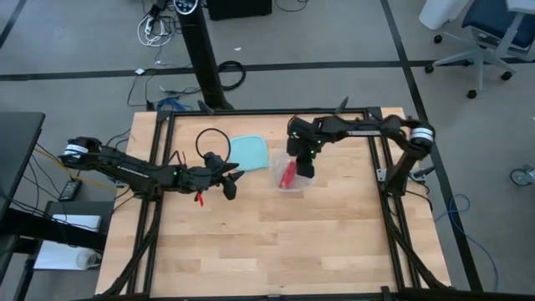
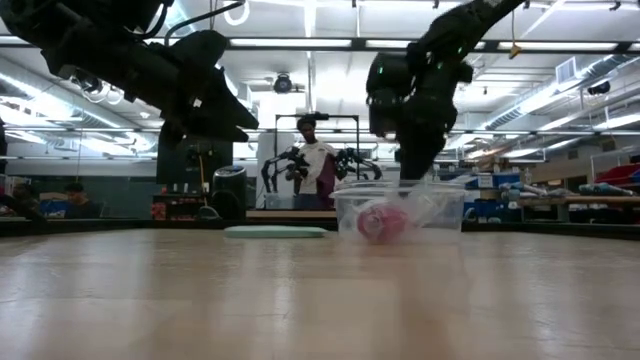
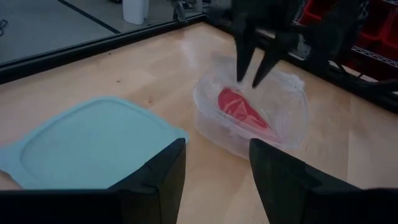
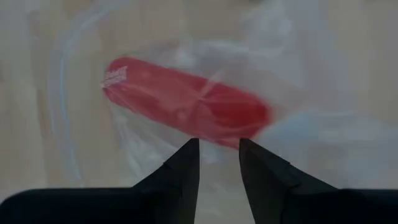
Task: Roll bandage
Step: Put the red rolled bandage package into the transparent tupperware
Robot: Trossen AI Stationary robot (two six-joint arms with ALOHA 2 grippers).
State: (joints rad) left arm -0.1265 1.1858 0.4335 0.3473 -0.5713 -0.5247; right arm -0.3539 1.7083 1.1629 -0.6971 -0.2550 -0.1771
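Note:
The red bandage (image 4: 186,99) lies wrapped in crinkled clear plastic inside a clear tub (image 3: 292,106) near the table's far middle, its red showing through the tub wall in the low view (image 2: 383,222). My right gripper (image 3: 247,79) hangs just above the bandage's far end, pointing steeply down. Its fingers are open by a narrow gap with nothing between them, and the tips (image 4: 186,152) look clear of the wrap. My left gripper (image 3: 217,168) stands open to the tub's left, raised off the table and pointing at the tub across a light-blue lid (image 3: 87,143).
The light-blue square plastic piece (image 1: 249,152) lies flat on the wood, left of the tub. Black frame rails (image 1: 380,159) run along the table's far and side edges. A person (image 2: 315,160) stands in the room beyond the far edge. Bare wood (image 1: 276,242) fills the near half.

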